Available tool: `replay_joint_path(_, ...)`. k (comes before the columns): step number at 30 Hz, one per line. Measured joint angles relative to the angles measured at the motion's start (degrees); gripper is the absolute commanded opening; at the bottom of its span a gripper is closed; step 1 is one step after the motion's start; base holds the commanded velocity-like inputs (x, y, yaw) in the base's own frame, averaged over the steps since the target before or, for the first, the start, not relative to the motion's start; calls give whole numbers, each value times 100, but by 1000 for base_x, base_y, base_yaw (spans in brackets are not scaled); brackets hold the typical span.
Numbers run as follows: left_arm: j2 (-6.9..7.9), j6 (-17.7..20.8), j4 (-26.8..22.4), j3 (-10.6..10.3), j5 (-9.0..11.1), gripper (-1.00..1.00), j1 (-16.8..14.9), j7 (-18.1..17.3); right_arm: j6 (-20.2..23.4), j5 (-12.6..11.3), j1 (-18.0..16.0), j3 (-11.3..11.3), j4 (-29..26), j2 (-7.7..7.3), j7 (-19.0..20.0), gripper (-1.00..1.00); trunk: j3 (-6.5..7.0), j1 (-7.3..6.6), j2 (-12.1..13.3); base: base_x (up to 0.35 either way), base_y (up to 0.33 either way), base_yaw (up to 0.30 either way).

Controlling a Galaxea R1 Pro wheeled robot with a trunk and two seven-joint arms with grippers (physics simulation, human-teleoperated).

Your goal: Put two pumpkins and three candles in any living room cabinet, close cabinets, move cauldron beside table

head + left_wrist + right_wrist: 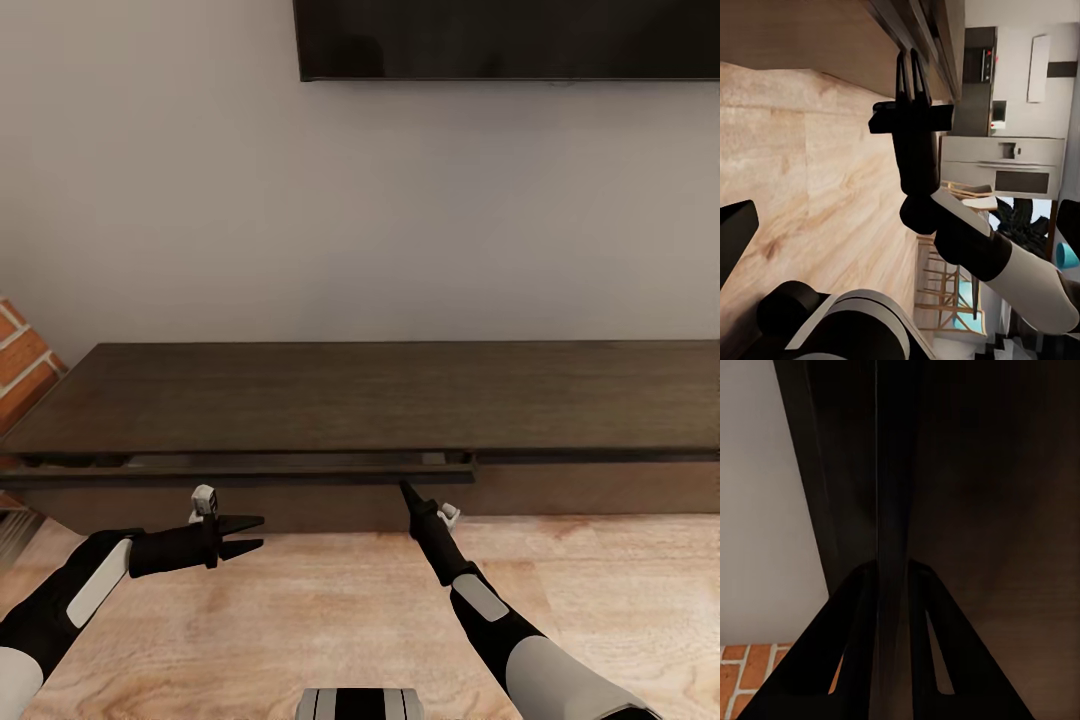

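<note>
The cabinet [400, 400] stands along the wall under a dark screen [510, 40], its left drawer [240, 470] slightly ajar. The right gripper [405, 488], jaws slightly apart, holds the drawer's front edge between them. The left gripper [250, 535], jaws spread, hangs below the drawer over the wooden floor [330, 610]. Brick wall [25, 365] lies beyond the left gripper.

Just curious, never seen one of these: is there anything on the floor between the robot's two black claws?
No. In the head view, only bare wooden floor lies between the left fingers and the right fingers, before the dark cabinet.
</note>
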Motion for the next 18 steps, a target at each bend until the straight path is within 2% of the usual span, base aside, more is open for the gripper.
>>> replay_joint_path(8, 1, 0, 0, 0, 0, 100, 2, 0, -5, -6, 0, 1, -1, 0, -3, -100, 0, 0, 0, -83, 0, 0)
replay_joint_path(18, 0, 0, 0, 0, -9, 100, 1, 0, 15, -26, -1, -13, -2, 0, -8, -100, 0, 3, 0, -283, 0, 0)
